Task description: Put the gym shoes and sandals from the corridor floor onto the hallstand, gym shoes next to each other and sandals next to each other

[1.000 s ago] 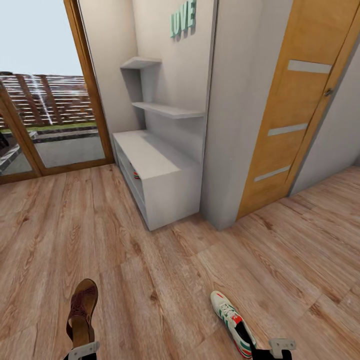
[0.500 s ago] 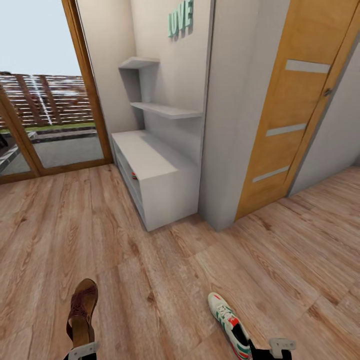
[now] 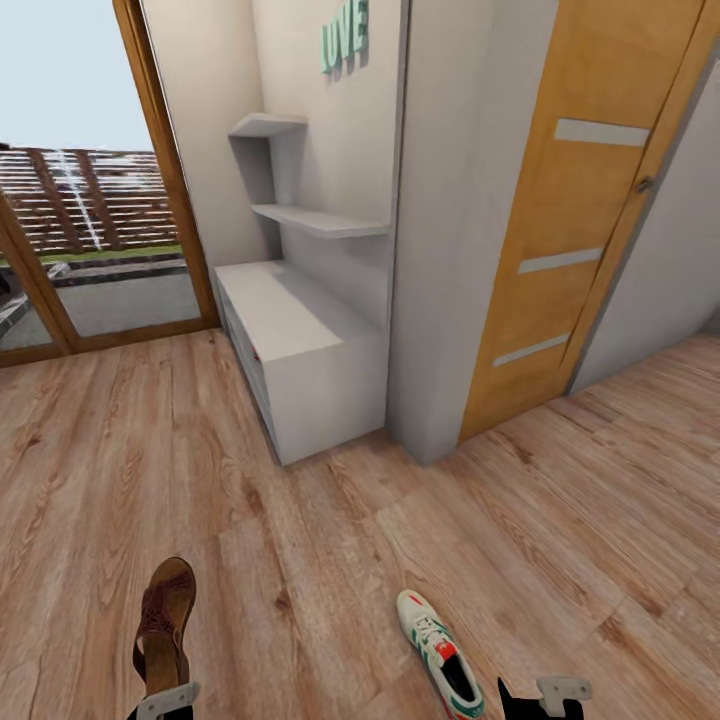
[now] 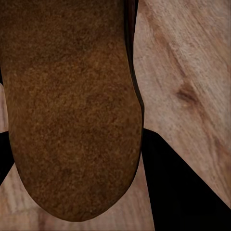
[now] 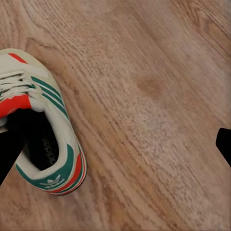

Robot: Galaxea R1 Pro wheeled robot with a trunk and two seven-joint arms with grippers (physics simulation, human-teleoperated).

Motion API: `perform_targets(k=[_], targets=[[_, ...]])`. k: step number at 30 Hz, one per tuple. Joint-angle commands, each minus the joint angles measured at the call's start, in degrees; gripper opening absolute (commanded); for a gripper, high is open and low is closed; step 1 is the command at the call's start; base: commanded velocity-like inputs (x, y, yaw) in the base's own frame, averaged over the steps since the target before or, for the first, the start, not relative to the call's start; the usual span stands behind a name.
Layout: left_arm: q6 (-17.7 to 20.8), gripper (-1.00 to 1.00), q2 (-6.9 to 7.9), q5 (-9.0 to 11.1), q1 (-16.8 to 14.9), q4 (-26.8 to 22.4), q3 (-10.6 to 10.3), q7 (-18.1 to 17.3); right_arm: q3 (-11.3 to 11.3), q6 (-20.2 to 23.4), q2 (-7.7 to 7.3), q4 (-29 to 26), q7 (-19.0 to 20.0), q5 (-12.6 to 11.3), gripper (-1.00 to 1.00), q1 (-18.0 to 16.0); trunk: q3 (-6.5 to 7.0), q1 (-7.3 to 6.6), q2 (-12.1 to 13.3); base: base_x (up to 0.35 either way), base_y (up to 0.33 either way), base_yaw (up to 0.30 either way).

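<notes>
Risk first: gym shoe (image 3: 440, 655) may be dropped or lost on the way to the hallstand (image 3: 300, 340). In the right wrist view the shoe (image 5: 41, 130) is seen off to one side, with a dark finger at its opening, so whether it is actually held can't be told; right hand (image 3: 540, 700) state can't be told. If it's loose, it would be left on the corridor floor (image 3: 330, 520).

Sandal (image 3: 163, 625) is seen at the left hand (image 3: 160, 702); in the left wrist view its brown sole (image 4: 67, 106) lies between the dark fingers, so the hand is judged to be pinching the sandal near one end. A long overhang is implied, so swing or slip is possible if the base is turned fast.

Something red/green is glimpsed inside the hallstand's shelf tier (image 3: 257, 353), too small to identify.

Edges: hallstand front corner and the grey wall panel (image 3: 440, 250) beside it must be cleared; wooden door (image 3: 570, 220) is to the right. Open floor is wide between robot and rack; flat top is bare w/ room under the wall shelves (image 3: 320, 220).
</notes>
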Motion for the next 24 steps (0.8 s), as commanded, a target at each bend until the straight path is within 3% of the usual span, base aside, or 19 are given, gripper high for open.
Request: perform_targets(k=[1, 17, 19, 24], targets=[[-0.2, -1.0, -0.03, -0.7, 0.0, 0.0, 0.5, -0.2, 0.4, -0.2, -0.02, 0.1, 0.3, -0.6, 1.0, 0.0, -0.05, -0.01, 0.0, 0.002, -0.018, 0.0], [0.7, -1.0, -0.14, -1.2, -0.9, -0.5, 0.0, -0.9, 0.4, -0.1, -0.1, 0.1, 0.3, -0.6, 1.0, 0.0, -0.05, -0.01, 0.0, 0.0, -0.003, 0.089], [0.8, -1.0, -0.13, -1.4, -1.7, -1.0, -0.6, -1.0, 0.4, 0.0, -0.12, 0.0, 0.4, -0.6, 1.0, 0.0, -0.05, -0.01, 0.0, 0.0, 0.0, 0.013], [2.6, -1.0, -0.44, -3.8, -7.0, -1.3, -3.1, -1.0, 0.4, 0.0, -0.18, -0.2, 0.4, -0.6, 1.0, 0.0, -0.05, -0.01, 0.0, 0.0, 0.0, 0.004]])
